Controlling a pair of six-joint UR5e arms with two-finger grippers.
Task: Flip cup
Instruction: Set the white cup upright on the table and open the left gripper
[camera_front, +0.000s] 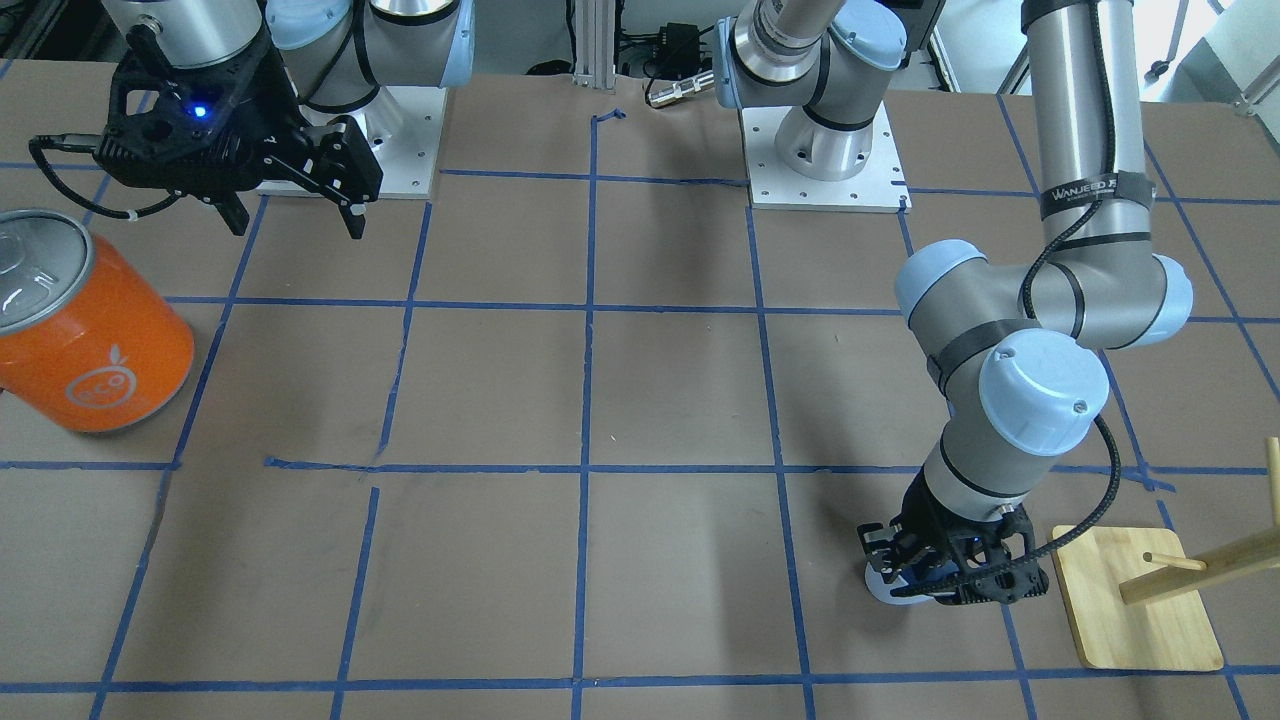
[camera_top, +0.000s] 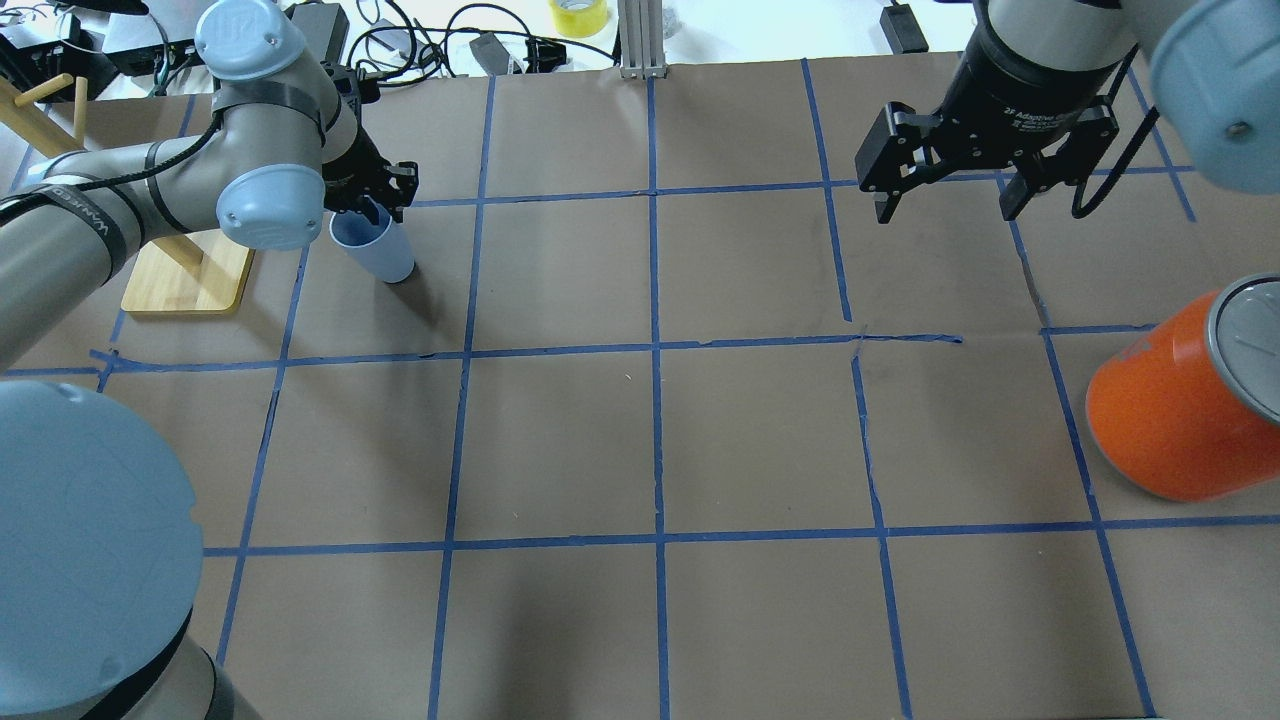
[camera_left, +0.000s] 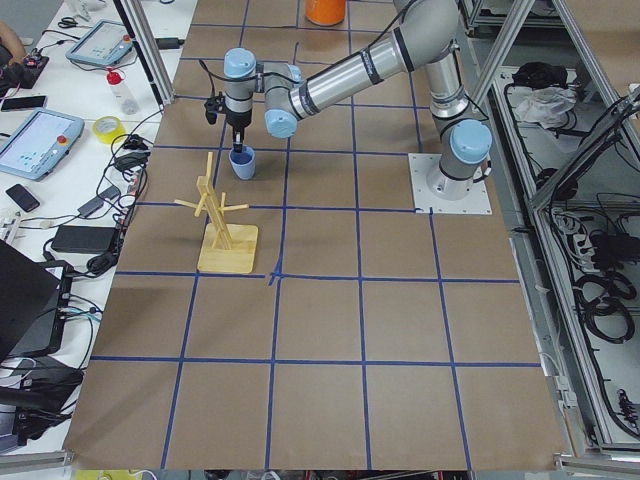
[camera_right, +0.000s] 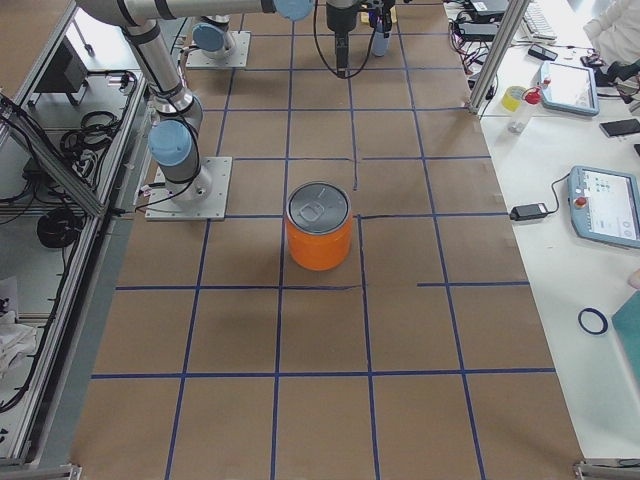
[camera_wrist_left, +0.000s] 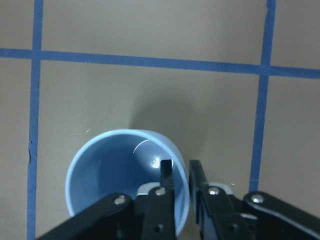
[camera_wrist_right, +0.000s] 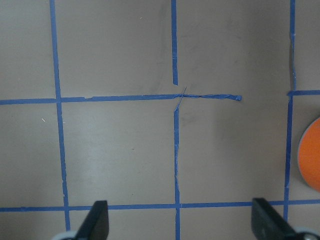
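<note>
Cup (camera_top: 375, 250) stands mouth-up, upper left. L gripper (camera_wrist_left: 180, 166) pinches rim. R gripper (camera_top: 947, 212) wide apart, empty. Flip prob done; let-go left.

The desk (camera_top: 650, 450) is covered in brown paper marked with a blue tape grid (camera_top: 657, 350). An orange container (camera_top: 1170, 420) with a silver top stands upright on it. A wooden peg rack (camera_left: 222, 215) on a flat base stands well apart from the orange container, toward the opposite end. A yellow tape roll (camera_top: 578, 15) lies beyond the desk edge, far from the orange container.
</note>
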